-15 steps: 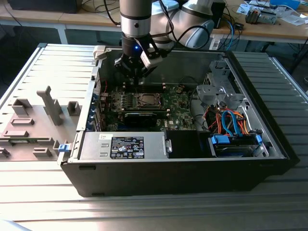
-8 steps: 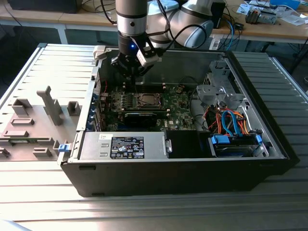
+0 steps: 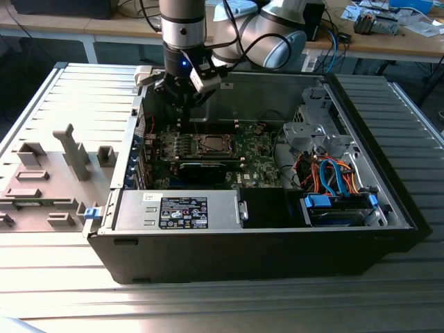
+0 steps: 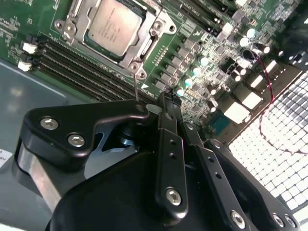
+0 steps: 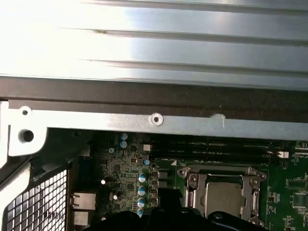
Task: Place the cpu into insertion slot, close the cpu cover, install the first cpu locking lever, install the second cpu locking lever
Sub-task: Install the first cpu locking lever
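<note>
Matt brushed-metal cpu [image 4: 114,25] face, shiny silver metal cpu cover [image 4: 144,48], green glossy circuit board [image 4: 192,62], matt black plastic-looking gripper [image 4: 166,103] with bright steel screws, ribbed grey aluminium tabletop [image 3: 388,277]

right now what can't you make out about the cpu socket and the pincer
- Pincer: in the second wrist view its own black body covers the tips, so I can't see there that it is shut.
- Cpu: in the first wrist view the pincer's dark body cuts off its near edge.
- Cpu cover: the locking levers' latch state is too fine to judge.
- Insertion slot: too small in the exterior view.
</note>
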`<state>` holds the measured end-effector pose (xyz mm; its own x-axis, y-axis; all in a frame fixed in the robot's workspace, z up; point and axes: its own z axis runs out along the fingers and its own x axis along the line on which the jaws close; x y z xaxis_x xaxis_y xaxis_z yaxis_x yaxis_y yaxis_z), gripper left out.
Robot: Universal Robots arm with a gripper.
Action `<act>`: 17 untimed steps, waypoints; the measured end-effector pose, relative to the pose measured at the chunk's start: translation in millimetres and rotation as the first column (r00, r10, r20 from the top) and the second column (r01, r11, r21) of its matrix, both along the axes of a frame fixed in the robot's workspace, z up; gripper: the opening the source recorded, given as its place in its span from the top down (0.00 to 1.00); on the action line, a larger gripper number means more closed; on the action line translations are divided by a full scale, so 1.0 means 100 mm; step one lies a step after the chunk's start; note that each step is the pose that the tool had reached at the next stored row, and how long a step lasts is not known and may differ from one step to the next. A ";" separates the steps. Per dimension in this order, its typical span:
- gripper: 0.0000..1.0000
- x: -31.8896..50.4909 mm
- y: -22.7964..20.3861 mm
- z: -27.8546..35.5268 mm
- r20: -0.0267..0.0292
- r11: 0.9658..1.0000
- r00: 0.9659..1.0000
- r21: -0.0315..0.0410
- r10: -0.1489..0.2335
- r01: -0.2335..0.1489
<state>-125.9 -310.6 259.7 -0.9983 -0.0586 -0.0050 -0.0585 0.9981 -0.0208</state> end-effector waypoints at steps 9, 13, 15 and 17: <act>0.89 -0.022 0.084 0.001 0.000 1.000 1.000 0.002 0.000 0.000; 0.89 -0.021 0.086 0.001 0.000 1.000 1.000 0.002 0.000 0.000; 0.89 -0.009 0.087 0.000 0.000 1.000 1.000 0.002 0.000 0.000; 0.89 0.012 0.086 0.000 0.000 1.000 1.000 0.002 0.000 0.000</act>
<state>-124.7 -302.0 259.8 -0.9983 -0.0586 -0.0052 -0.0585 0.9981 -0.0185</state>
